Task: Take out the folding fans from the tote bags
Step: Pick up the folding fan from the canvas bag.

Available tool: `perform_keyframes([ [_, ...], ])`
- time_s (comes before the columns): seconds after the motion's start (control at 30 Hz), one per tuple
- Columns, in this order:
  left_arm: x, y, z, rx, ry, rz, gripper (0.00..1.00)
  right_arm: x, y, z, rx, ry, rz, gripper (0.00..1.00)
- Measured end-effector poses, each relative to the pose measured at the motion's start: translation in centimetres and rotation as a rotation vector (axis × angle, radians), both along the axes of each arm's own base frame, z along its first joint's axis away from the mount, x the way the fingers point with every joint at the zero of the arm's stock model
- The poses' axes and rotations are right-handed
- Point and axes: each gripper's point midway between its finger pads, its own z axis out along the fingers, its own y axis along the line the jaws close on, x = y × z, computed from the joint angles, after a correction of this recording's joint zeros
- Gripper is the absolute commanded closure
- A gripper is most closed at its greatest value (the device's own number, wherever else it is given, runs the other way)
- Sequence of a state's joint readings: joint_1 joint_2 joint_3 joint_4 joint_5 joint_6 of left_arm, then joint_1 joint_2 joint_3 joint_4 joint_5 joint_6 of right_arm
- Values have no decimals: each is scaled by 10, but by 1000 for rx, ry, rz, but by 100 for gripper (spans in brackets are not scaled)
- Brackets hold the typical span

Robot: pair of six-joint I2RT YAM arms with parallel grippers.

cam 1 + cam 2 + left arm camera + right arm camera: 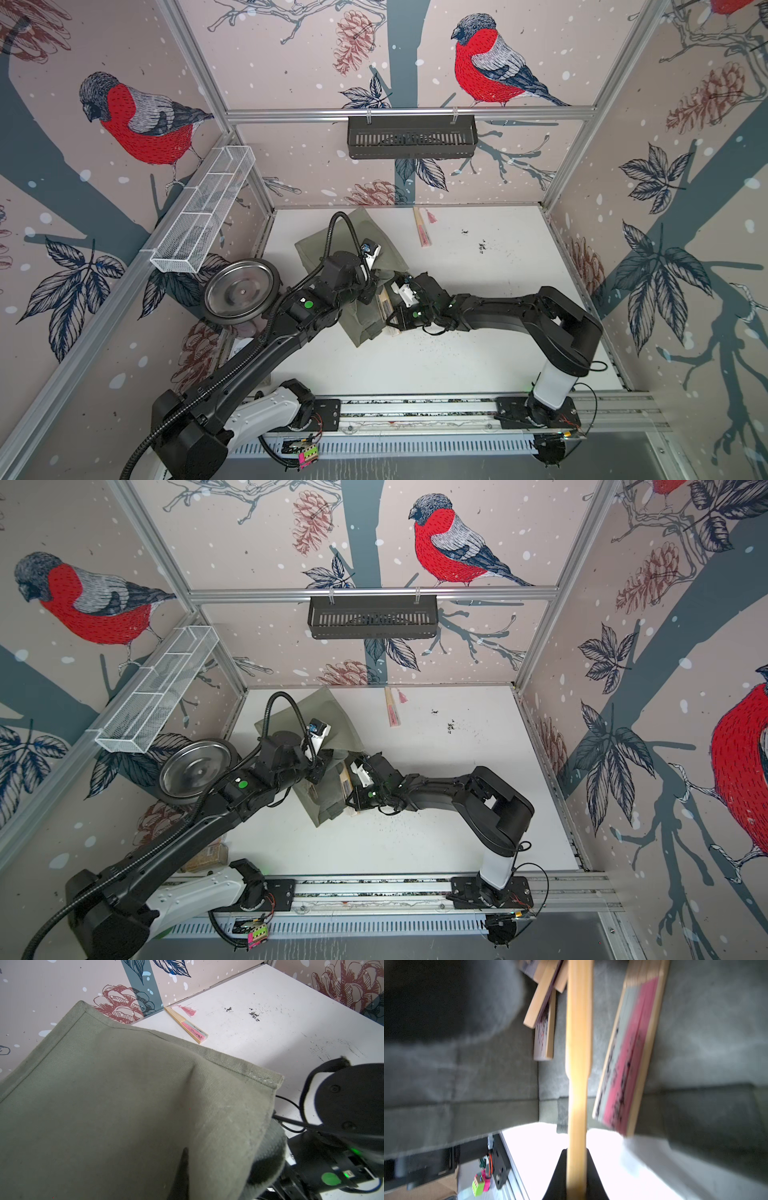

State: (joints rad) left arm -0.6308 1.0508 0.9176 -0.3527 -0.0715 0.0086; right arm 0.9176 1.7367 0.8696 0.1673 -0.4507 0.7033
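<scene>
The olive tote bag (365, 232) (328, 712) lies crumpled at the table's left-centre and fills the left wrist view (124, 1095). My left gripper (370, 291) (184, 1167) is shut on its fabric and holds one side up. My right gripper (395, 322) (576, 1167) is shut on a pale bamboo folding fan (578, 1064) at the bag's mouth. Inside the mouth lie a pink fan (631, 1053) and a few more fans (544, 1012). One fan with a pink tassel (422, 227) (392, 710) (188, 1025) rests on the table near the back wall.
A steel dish (241, 291) leans at the table's left edge beside my left arm. A white wire-mesh tray (203, 208) hangs on the left wall and a black slotted basket (411, 137) on the back rail. Dark crumbs (482, 247) speckle the white table.
</scene>
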Motion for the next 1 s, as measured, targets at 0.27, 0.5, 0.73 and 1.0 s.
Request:
perform_keyframes([
  [0.27, 0, 0, 0, 3, 1, 2, 100, -42, -44, 13, -50, -56, 82, 87],
  [0.5, 0, 1, 0, 2, 0, 2, 100, -80, -80, 14, -97, -61, 140, 87],
  [0.73, 0, 1, 0, 2, 0, 2, 100, -90, -102, 41, -55, -142, 124, 88],
  [1.0, -1, 1, 1, 1, -2, 2, 100, -88, -108, 102, 115, -303, 108, 87],
])
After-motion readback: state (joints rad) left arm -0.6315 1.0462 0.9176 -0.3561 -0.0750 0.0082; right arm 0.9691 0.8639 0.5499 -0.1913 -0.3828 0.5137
